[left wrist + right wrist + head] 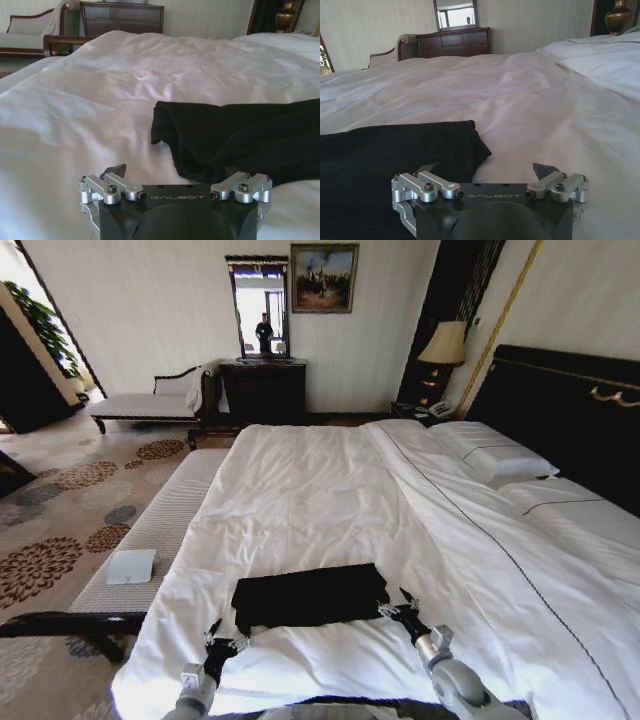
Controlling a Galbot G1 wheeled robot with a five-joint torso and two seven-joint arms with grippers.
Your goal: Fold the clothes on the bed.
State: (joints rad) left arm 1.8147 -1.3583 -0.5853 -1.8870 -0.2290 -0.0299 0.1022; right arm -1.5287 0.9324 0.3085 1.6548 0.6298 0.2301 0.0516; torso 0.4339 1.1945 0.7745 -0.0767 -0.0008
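The clothes, a black T-shirt (310, 595), lie in a flat rectangle near the long edge of the bed (320, 490), which has white sheets. My left gripper (224, 637) sits just short of the shirt's near left corner. In the left wrist view the left gripper (175, 172) stands open, with the shirt (240, 135) ahead of it and one finger over the fabric. My right gripper (400, 608) is at the shirt's near right corner. There the right gripper (486, 169) is open, one finger over the shirt (395, 150) and the other over the white sheet.
A pale striped bench (150, 535) runs along the bed's left side with a small white pad (131, 566) on it. Pillows (495, 455) and a dark headboard (560, 410) are at the right. A dresser (263, 390), chaise (150, 402) and lamp (445, 345) stand by the far wall.
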